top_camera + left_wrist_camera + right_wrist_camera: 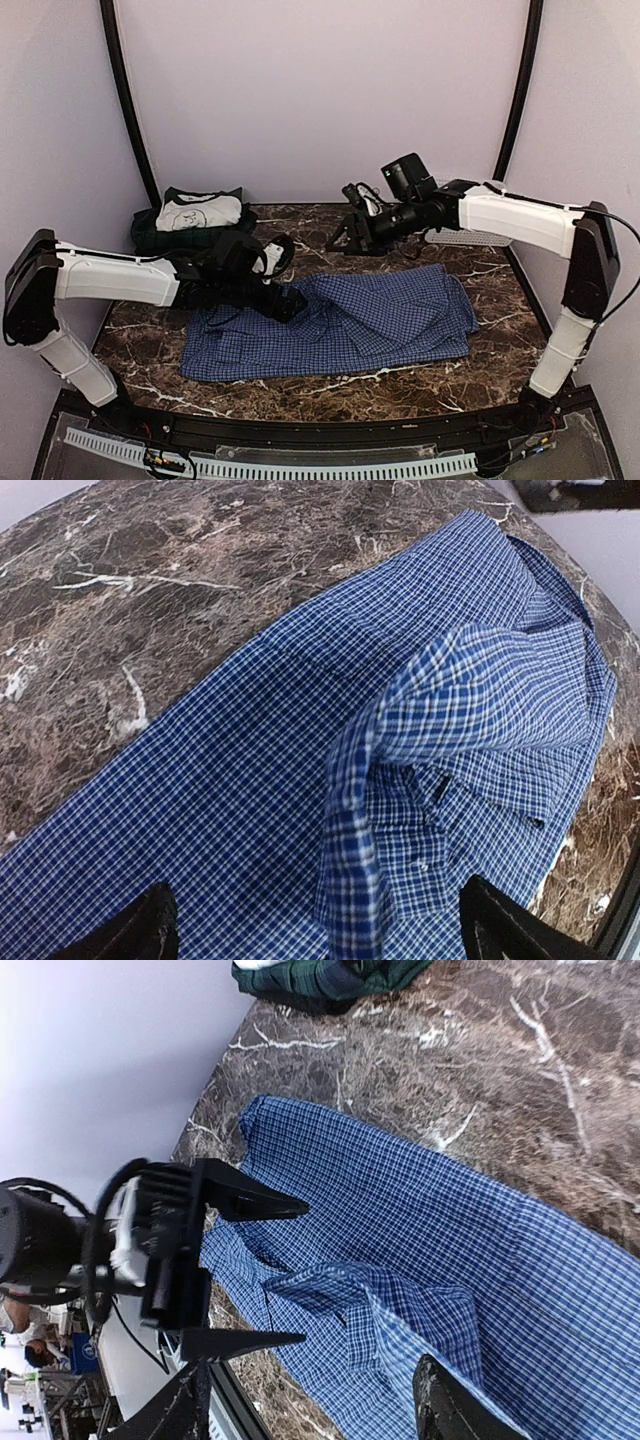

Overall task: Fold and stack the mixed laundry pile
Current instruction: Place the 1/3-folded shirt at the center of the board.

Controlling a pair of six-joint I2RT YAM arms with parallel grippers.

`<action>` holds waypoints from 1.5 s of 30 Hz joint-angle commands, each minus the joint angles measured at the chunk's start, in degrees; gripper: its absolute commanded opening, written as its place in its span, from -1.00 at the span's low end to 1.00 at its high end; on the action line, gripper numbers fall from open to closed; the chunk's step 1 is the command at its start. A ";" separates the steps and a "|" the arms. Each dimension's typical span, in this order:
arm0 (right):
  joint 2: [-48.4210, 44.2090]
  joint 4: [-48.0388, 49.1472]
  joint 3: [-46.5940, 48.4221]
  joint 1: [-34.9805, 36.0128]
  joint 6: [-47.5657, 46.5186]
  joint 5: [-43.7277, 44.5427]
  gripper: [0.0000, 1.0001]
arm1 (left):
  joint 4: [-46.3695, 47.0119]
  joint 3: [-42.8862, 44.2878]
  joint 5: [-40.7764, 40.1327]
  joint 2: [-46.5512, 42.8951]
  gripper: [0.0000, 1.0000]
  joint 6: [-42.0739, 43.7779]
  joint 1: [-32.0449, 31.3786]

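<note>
The blue-and-white check shirt (380, 320) lies spread across the middle of the marble counter (480, 375), bunched up near its collar. The left claw (288, 302) sits over that bunch at 9 o'clock, released and gaping wide. The right claw (345, 236) hangs above the counter at 12 o'clock, released and empty. A folded white-and-green garment (200, 210) rests at 10 o'clock.
</note>
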 commanded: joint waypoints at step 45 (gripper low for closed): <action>0.38 2.96 -18.18 -16.77 -12.05 9.94 0.18 | -34.54 23.19 48.81 -0.91 -1.00 -9.83 13.27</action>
